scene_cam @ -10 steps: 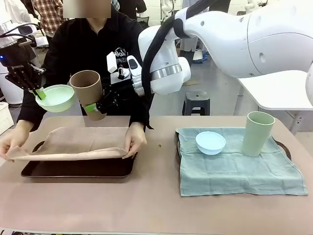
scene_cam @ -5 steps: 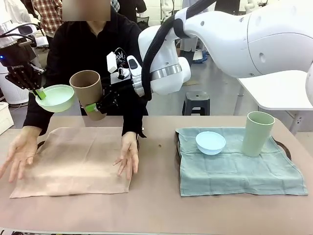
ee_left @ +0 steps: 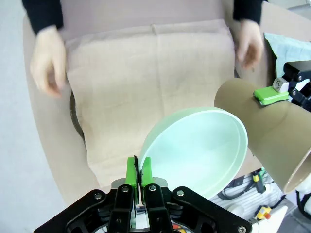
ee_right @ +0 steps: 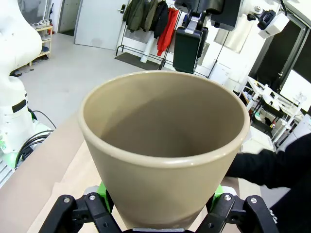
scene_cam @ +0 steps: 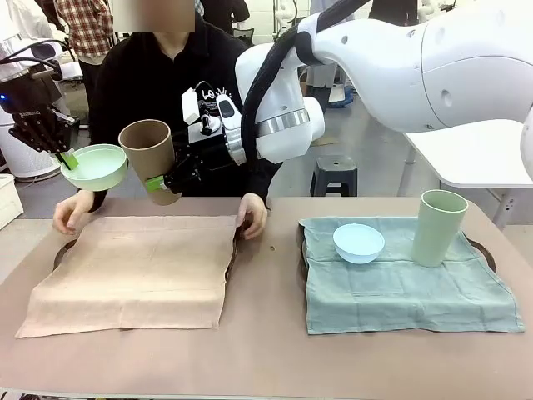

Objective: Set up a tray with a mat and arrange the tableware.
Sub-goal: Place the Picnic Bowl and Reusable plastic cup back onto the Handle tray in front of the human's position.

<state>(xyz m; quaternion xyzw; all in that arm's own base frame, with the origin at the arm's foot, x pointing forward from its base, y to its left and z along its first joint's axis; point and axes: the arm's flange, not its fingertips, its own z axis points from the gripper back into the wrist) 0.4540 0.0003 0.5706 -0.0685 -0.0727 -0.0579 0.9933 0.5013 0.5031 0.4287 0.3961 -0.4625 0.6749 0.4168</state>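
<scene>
A tan mat [scene_cam: 133, 267] lies flat over the left tray, whose dark edge [scene_cam: 231, 262] shows beside it. The person's hands [scene_cam: 252, 217] rest at the mat's far corners. Above the mat's far left corner, my left gripper [scene_cam: 68, 158] is shut on the rim of a mint green bowl [scene_cam: 96, 165]; the left wrist view shows the pinch [ee_left: 139, 172] on that bowl [ee_left: 194, 150]. My right gripper [scene_cam: 158, 183] holds a tan tumbler [scene_cam: 150, 154] tilted in the air beside the bowl. In the right wrist view its jaws [ee_right: 160, 194] clamp the tumbler [ee_right: 165, 145].
On the right, a green cloth [scene_cam: 400, 292] covers a second tray [scene_cam: 483, 250]. A light blue bowl [scene_cam: 359, 242] and a pale green tumbler [scene_cam: 439, 227] stand on it. Bare table runs along the near edge. A stool [scene_cam: 335, 175] stands behind the table.
The person laid the tan mat flat over the left tray, smoothed it and drew both hands back to its far edge. Both arms stayed still with their loads.
</scene>
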